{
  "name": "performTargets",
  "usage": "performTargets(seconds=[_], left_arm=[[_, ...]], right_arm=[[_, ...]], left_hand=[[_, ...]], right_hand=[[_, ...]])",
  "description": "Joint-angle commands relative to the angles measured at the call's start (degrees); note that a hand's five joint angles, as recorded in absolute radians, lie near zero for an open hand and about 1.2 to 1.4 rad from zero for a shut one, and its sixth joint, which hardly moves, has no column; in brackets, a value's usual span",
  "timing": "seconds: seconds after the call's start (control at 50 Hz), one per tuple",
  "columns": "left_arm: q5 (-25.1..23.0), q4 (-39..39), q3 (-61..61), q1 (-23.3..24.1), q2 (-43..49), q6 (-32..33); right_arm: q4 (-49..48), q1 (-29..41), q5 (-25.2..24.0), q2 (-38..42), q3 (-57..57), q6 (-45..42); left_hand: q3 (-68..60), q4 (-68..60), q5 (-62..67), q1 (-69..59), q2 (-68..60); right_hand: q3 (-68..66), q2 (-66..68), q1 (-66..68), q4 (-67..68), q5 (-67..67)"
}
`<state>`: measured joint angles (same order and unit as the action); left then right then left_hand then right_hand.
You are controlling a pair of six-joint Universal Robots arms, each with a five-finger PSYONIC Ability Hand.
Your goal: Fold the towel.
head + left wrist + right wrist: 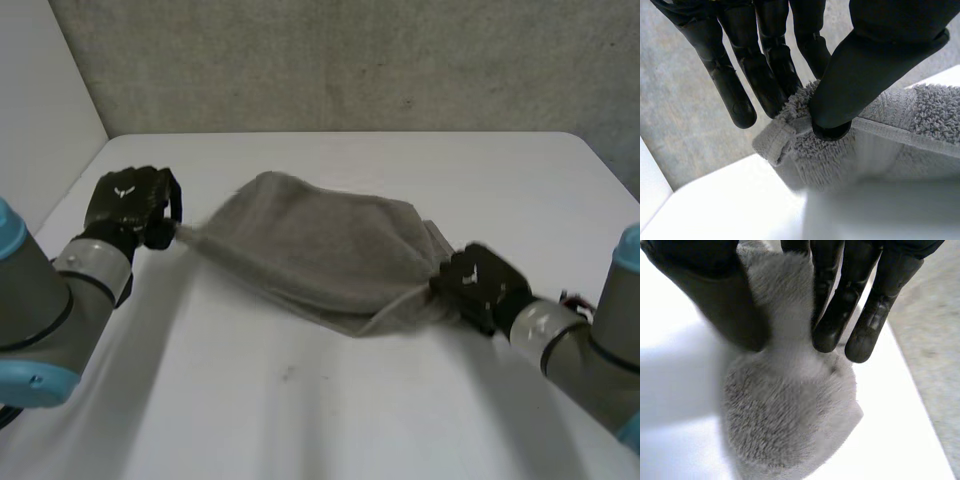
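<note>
You have the grey towel point(320, 250) stretched between both hands over the white counter point(300, 400). Its long axis runs across from left to right, and its middle sags low. The left hand point(128, 200) pinches a hemmed corner between thumb and fingers. The right hand point(480, 285) is closed round the bunched opposite end. Each hand holds one end, so folding likely means bringing one end toward the other. A speckled grey wall point(350, 60) stands behind the counter.
</note>
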<state>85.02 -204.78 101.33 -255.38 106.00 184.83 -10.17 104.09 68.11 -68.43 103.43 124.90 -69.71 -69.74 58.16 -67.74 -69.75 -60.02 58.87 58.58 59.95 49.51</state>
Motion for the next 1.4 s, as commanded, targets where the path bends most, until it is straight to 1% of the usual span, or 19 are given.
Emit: performTargets(seconds=[0.02,0.06,0.14,0.2,0.26,0.38,0.44,0.5,0.56,0.86,0.88,0.9,0.92,0.94,0.96,1.04,1.12,1.24,1.4], left_arm=[[-1.26,-0.70,2.29,-0.99,-2.81,0.09],[-1.26,-0.70,2.56,-0.99,-3.26,0.01],[-1.26,-0.70,3.70,-0.82,-4.05,0.01],[-1.26,-0.70,4.05,-0.82,-4.66,0.01],[-1.26,-0.70,4.84,-0.82,-5.28,0.01],[-1.26,-0.79,5.28,-0.91,-5.46,0.01],[-1.26,-0.79,5.46,-0.91,-5.98,0.01],[-1.26,-0.70,5.46,-0.91,-6.07,0.01],[-1.26,-0.79,5.72,-0.91,-6.25,0.01],[-1.26,-0.88,5.19,-1.26,-6.60,0.01],[-1.26,-0.88,4.84,-1.61,-6.51,0.01],[-1.35,-0.88,4.58,-1.96,-6.51,0.01],[-1.35,-0.88,4.58,-1.96,-6.51,0.01],[-1.35,-0.97,3.79,-2.22,-6.16,0.01],[-1.26,-1.14,2.57,-2.31,-5.64,0.09],[-1.26,-1.41,-1.14,-2.22,-4.75,0.18],[-0.73,-0.88,-8.96,-2.31,-4.66,-0.43],[-0.29,2.27,-19.49,-2.14,-5.45,-0.70],[-0.29,11.76,-23.64,-2.49,-11.77,-0.70]], right_arm=[[5.68,-0.29,0.36,-7.40,3.10,-0.55],[6.39,-0.46,0.36,-9.26,2.65,2.81],[9.54,-3.36,0.36,-15.49,-4.09,23.23],[12.63,-3.98,0.01,-14.98,-7.28,27.51],[23.59,-4.42,-0.69,-8.15,-17.96,33.83],[30.91,-3.45,0.36,0.67,-29.34,32.60],[34.86,-3.02,0.62,9.87,-38.71,32.78],[36.36,-2.66,0.80,12.27,-41.38,32.78],[41.88,-1.70,2.12,19.45,-48.30,32.43],[46.91,-1.17,2.29,27.65,-53.51,29.97],[46.91,-0.56,2.38,28.17,-54.03,28.49],[47.00,-0.20,2.64,28.26,-54.91,27.43],[47.00,-0.20,2.65,28.26,-54.91,27.42],[47.00,-0.03,2.73,28.00,-56.48,26.90],[46.56,0.06,2.91,27.48,-58.76,27.50],[44.01,0.24,3.52,24.48,-64.32,30.50],[32.50,-0.29,3.70,16.93,-66.25,37.26],[18.54,-0.55,4.14,3.68,-55.56,42.45],[17.46,-2.75,4.32,-9.32,-45.17,41.83]], left_hand=[[-10.29,-10.26,11.84,-12.26,-10.25],[-10.29,-10.26,11.84,-12.26,-10.25],[-10.29,-10.26,11.84,-12.26,-10.25],[-10.29,-10.26,11.84,-12.26,-10.25],[-10.29,-10.26,11.84,-12.26,-10.25],[-10.29,-10.26,11.84,-12.26,-10.25],[-10.29,-10.26,11.84,-12.26,-10.25],[-10.29,-10.26,11.84,-12.26,-10.25],[-10.29,-10.26,11.84,-12.26,-10.25],[-10.29,-10.26,11.84,-12.26,-10.25],[-10.29,-10.26,11.84,-12.26,-10.25],[-10.29,-10.26,11.84,-12.26,-10.25],[-10.29,-10.26,11.84,-12.26,-10.25],[-10.29,-10.26,11.84,-12.26,-10.25],[-10.29,-10.26,11.84,-12.26,-10.25],[-10.29,-10.26,11.84,-12.26,-10.25],[-10.29,-10.26,11.84,-12.26,-10.25],[-10.29,-10.26,11.84,-12.26,-10.25],[-10.29,-10.26,11.84,-12.26,-10.25]], right_hand=[[50.02,-48.87,-48.58,-49.95,-49.51],[50.02,-48.87,-48.58,-49.95,-49.51],[50.02,-48.87,-48.58,-49.95,-49.51],[50.02,-48.87,-48.58,-49.95,-49.51],[50.02,-48.87,-48.58,-49.95,-49.51],[40.68,-39.54,-39.25,-40.61,-40.18],[32.64,-31.49,-31.20,-32.56,-32.13],[30.09,-28.94,-28.65,-30.01,-29.58],[29.58,-28.43,-28.14,-29.51,-29.07],[29.58,-28.44,-28.14,-29.51,-29.08],[22.92,-21.78,-21.48,-22.85,-22.41],[5.37,-4.22,-3.93,-5.30,-4.86],[5.19,-4.05,-3.76,-5.12,-4.69],[-11.79,12.94,13.23,11.87,12.30],[-19.90,21.04,21.34,19.97,20.40],[-19.98,21.13,21.42,20.05,20.49],[-19.98,21.13,21.42,20.05,20.49],[-19.98,21.13,21.42,20.05,20.49],[-19.98,21.13,21.42,20.05,20.49]])
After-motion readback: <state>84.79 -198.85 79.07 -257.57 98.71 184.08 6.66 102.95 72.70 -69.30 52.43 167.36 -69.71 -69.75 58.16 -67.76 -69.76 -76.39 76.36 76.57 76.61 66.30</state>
